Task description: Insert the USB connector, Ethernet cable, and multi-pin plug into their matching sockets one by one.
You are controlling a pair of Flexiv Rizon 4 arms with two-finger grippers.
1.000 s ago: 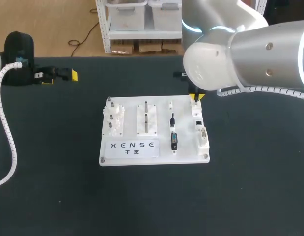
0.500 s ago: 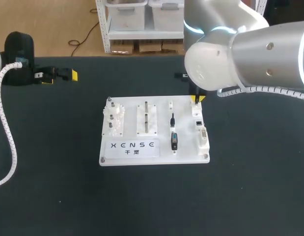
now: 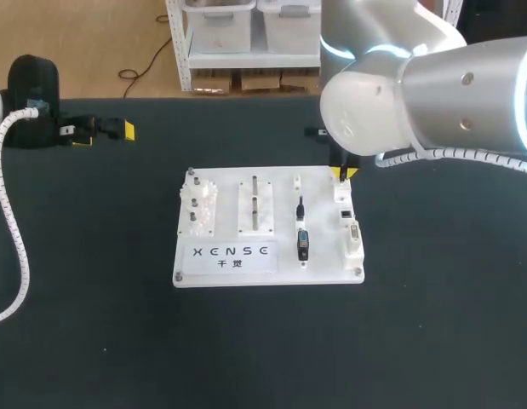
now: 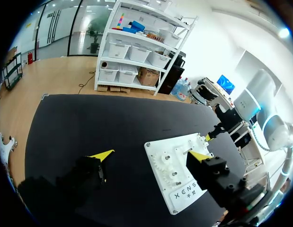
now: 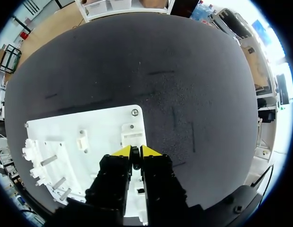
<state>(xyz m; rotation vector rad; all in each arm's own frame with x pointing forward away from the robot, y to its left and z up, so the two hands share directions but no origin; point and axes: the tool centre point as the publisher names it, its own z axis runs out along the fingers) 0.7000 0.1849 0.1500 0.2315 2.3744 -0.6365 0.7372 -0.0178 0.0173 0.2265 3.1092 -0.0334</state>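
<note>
Left gripper (image 3: 105, 135): held above the table well left of the white board (image 3: 246, 277), fingers spread wide and holding nothing; probably parking there and leaving the board free for the other arm.

Two dark plugs (image 3: 301, 243): waiting right of the board's middle, sitting upright in their holders for easy picking.

Socket block (image 3: 350, 223): lining the board's right edge.

Right gripper (image 5: 135, 152): hanging over the board's far right corner, arm crossing above, fingers pointing straight down and pinching nearly together on a thin dark piece, seemingly the USB connector (image 5: 135, 156), and pressing it into the block's end socket.
</note>
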